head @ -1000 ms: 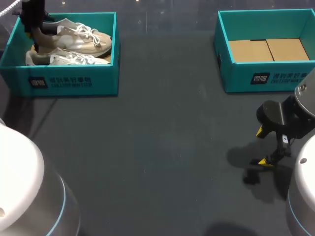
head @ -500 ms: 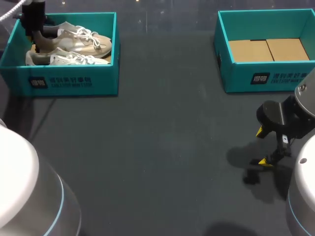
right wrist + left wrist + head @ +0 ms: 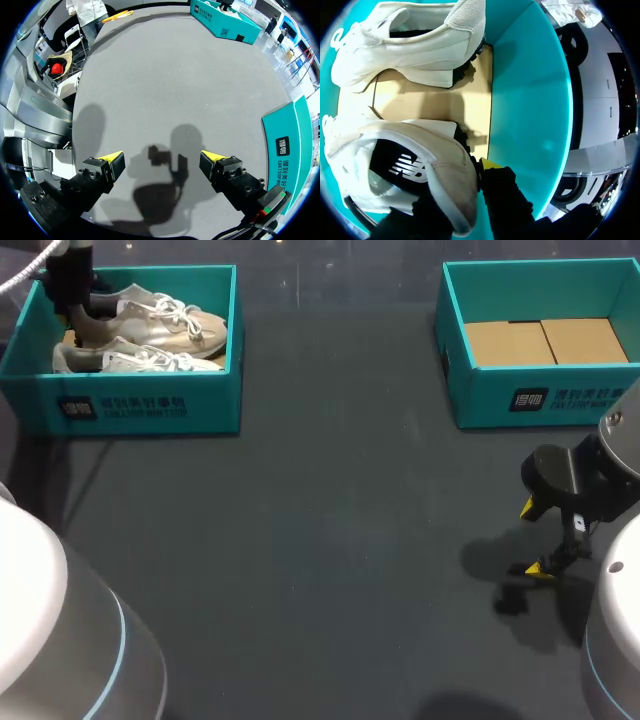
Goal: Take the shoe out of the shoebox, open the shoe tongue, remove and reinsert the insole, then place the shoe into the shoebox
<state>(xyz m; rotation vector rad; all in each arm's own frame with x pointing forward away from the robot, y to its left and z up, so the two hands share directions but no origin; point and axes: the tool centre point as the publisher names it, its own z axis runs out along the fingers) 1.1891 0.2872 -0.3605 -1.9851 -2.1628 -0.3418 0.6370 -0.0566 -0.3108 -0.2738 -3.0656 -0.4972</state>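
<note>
The left gripper (image 3: 462,192) pinches only the heel rim of 1 shoe (image 3: 405,165) inside the shoebox (image 3: 150,405), the right gripper (image 3: 162,161) gapes empty, so lifting could let it slip or snag the wall

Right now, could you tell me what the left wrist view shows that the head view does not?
Only the left wrist view: the left pincer closed on the heel of one shoe, and its dark insole. Only the head view: the open right pincer and the right shoebox. Both: that shoe and the second shoe in the left shoebox.
</note>
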